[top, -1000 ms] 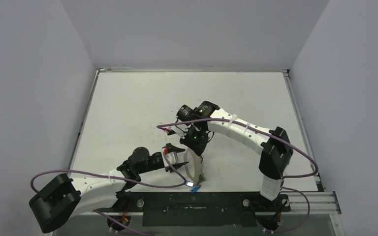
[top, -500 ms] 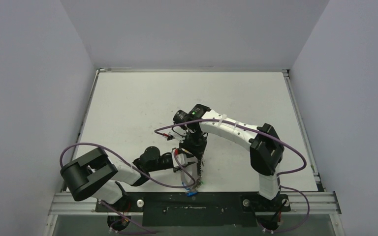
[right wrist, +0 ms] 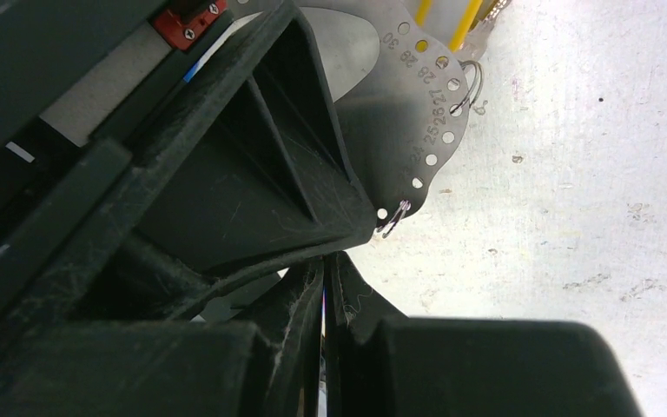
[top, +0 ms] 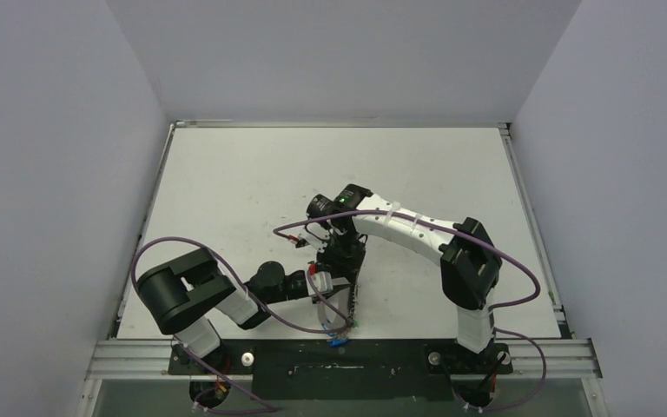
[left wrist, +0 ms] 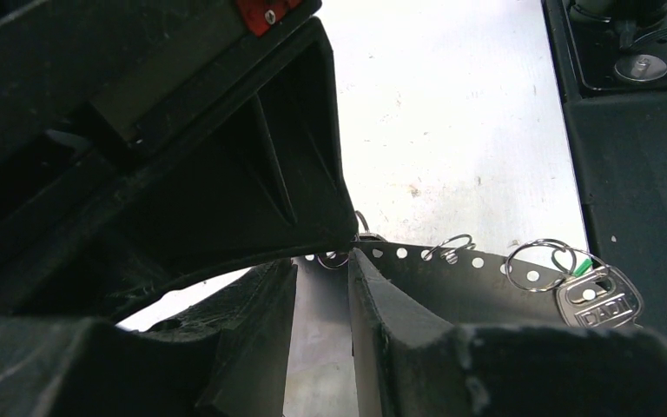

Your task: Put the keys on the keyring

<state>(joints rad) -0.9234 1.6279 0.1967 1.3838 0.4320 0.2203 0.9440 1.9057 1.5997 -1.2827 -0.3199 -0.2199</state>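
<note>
Left tool [left wrist: 323, 261]: fingers a little apart, with grey metal showing in the gap; I cannot tell whether they clamp it.
Left arm: folded tight, elbow raised near the front-left, forearm reaching low to the right.
Right tool [right wrist: 323, 261]: fingers together, tips at the plate's rim beside a small ring [right wrist: 392, 219]; I cannot tell whether anything is pinched.
Right arm: arches in from the front-right and points down, its tool just beyond the left one.
Change: over the last second the left arm has drawn in from a low stretch to the left and its fingers have narrowed. The right tool has shifted slightly nearer.
Keyring [right wrist: 408, 113]: thin silvery plate with numbered holes along its rim, seen edge-on from above. It sits at the front-middle of the tabletop [top: 252, 191], between both tools.
Keys: a silver key [left wrist: 599, 300] with a green tag hangs from a ring at the rim. A blue key [top: 337, 340] hangs from the plate, over the tabletop's near edge.
In the way: black fingers hide much of the plate in both wrist views. A purple cable [top: 174, 240] loops over the left arm.
</note>
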